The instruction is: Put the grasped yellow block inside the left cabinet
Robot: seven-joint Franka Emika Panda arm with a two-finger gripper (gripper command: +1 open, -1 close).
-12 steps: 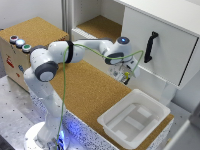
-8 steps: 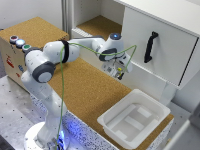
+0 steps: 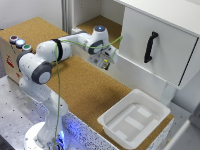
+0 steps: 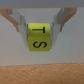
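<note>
In the wrist view the yellow block (image 4: 40, 37), with black letters on its face, is clamped between my two fingers (image 4: 18, 21), held above the cork surface. My gripper (image 3: 106, 63) is shut on it. In the exterior view the gripper hangs just in front of the left cabinet (image 3: 95, 22), an open white-walled compartment with a cork floor. It is near the compartment's right front corner. The block shows there only as a small yellow spot under the hand.
The white-doored cabinet (image 3: 150, 45) with a black handle (image 3: 150, 47) stands to the exterior view's right of the gripper. A shallow white tray (image 3: 135, 119) lies at the cork table's near right. A box with coloured buttons (image 3: 17, 42) sits at the left.
The arm has carried the block toward the exterior view's left and back, away from the black-handled door and closer to the open compartment. The grip has stayed shut.
</note>
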